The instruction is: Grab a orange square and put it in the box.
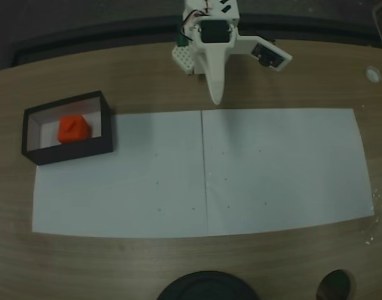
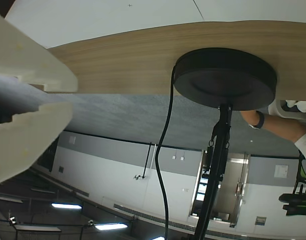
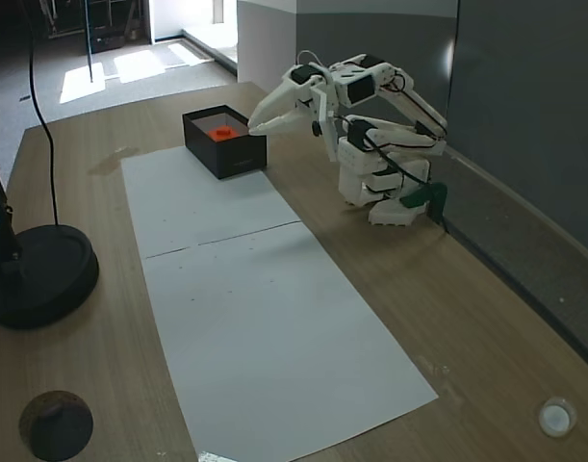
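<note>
Fixed views both showed the square (image 1: 73, 129), a small orange-red block with rounded edges, lying inside the box (image 1: 107, 119) on its pale floor, toward the middle. The box was rectangular and open-topped, with thin black walls, and it sat at one end of the white paper (image 1: 278, 169), overlapping its corner.

The arm (image 3: 380, 164), made of white plastic, was folded back over its base at the table's far edge, well apart from the box. Its gripper (image 1: 216, 99) pointed out high over the bare wood just beside the paper's edge; in a fixed view from the side it (image 3: 256, 125) reached toward the box without touching it. The jaws were brought together to a single point and held nothing. In the wrist view the pale fingers (image 2: 27, 120) showed at the left with only a thin dark gap between them.

The table (image 1: 178, 262) was wood-grained and matte. A round black stand base (image 3: 34, 274) with a cable rested near the paper.
</note>
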### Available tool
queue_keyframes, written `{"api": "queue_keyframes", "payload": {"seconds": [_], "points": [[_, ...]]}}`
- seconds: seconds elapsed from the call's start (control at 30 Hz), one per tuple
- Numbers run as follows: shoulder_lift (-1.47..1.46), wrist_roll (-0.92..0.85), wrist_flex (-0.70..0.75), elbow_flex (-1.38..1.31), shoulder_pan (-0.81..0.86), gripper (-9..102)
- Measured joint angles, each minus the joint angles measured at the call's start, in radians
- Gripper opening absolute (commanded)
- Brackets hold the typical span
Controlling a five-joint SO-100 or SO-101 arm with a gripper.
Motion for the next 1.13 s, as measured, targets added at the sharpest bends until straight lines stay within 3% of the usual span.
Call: {"api": "queue_keyframes", "payload": {"seconds": [0.5, 0.73, 1.13], "points": [[-0.002, 0.0, 0.008, 0.359, -0.026, 0], [-0.002, 0.003, 0.33, 0.313, -0.04, 0], [-0.002, 0.006, 0.344, 0.305, -0.031, 0]]}}
